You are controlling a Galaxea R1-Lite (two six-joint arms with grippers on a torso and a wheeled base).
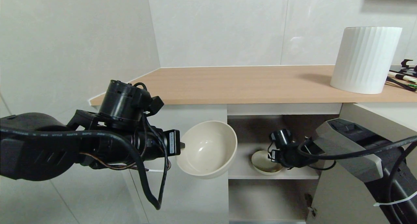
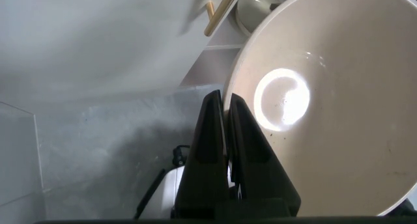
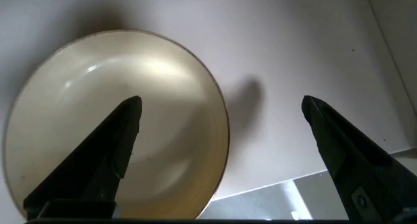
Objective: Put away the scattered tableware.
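Note:
My left gripper (image 1: 180,146) is shut on the rim of a white bowl (image 1: 208,149), held tilted in the air in front of the open cabinet, left of its opening. In the left wrist view the fingers (image 2: 212,139) pinch the bowl's (image 2: 326,100) edge. Inside the cabinet a cream bowl (image 1: 262,162) rests on the middle shelf (image 1: 280,173). My right gripper (image 1: 271,156) hovers just over it, open. In the right wrist view that gripper (image 3: 220,105) straddles the cream bowl's (image 3: 150,74) rim without touching it.
A wooden counter (image 1: 247,84) runs above the cabinet, with a tall white ribbed container (image 1: 366,59) and some utensils (image 1: 404,77) at its right end. The cabinet door (image 1: 329,198) stands swung open on the right. A lower shelf space (image 1: 267,201) lies below.

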